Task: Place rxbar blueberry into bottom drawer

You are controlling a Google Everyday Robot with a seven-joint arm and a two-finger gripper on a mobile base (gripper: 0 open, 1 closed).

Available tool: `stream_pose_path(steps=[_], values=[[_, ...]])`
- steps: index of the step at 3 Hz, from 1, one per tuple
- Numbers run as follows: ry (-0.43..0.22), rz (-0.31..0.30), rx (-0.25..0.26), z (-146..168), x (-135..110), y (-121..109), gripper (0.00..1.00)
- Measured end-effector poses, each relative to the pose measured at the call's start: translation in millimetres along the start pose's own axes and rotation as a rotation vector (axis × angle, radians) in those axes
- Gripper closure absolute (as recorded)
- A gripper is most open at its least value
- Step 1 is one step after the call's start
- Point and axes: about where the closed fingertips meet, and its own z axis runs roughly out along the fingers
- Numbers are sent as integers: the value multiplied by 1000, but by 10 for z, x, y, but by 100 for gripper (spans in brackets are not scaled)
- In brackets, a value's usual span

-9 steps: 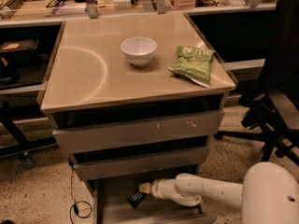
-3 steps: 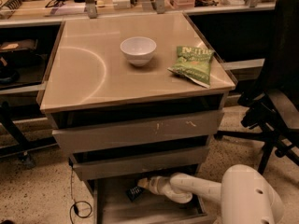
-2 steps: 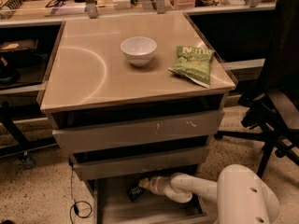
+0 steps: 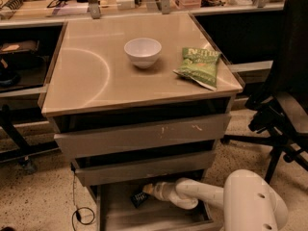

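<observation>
- The bottom drawer [image 4: 159, 218] is pulled out below the two upper drawers, its flat floor showing.
- The robot's pale arm [image 4: 202, 194] reaches in from the right, low over the drawer and under the front of the middle drawer [image 4: 144, 167].
- The claw [image 4: 147, 190] is inside the bottom drawer, near its back left part; I cannot tell whether it is spread or pressed together.
- The rxbar blueberry [image 4: 139, 198] sits right at the claw's tip, touching it, tilted, within the drawer near its left wall. Whether it rests on the drawer floor cannot be told.
- On the surface [image 4: 91, 85] above, a white bowl [image 4: 143, 52] stands upright toward the back, about midway between left and right.
- A green chip bag [image 4: 198, 66] lies near the right edge, apart from the bowl.
- A black office chair [image 4: 284, 105] stands on the floor to the right.
</observation>
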Motion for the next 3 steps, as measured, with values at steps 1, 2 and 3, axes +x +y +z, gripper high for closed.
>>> stream_pose_path(steps=[1,2,3], values=[[0,0,0,0,0,0,58],[0,0,0,0,0,0,35],[0,0,0,0,0,0,12]])
